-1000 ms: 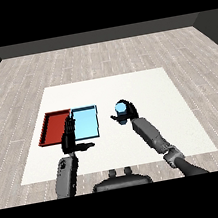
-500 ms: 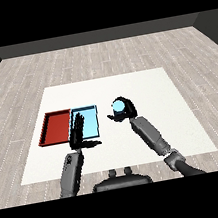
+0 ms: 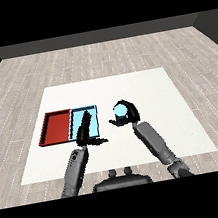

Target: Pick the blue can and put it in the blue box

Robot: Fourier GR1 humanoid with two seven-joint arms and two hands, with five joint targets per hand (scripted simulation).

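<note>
Fingers of the right hand (image 3: 127, 114) curl round the blue can (image 3: 120, 111), just right of the light blue tray (image 3: 93, 115); the left hand (image 3: 84, 131) reaches over that tray with straight fingers.

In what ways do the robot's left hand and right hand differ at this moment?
The right hand is curled round the blue can, while the left hand holds nothing and its fingers are straight. The left hand lies over the near edge of the light blue tray; the right hand is right of that tray, over the white table. Both are black hands on grey forearms.
</note>
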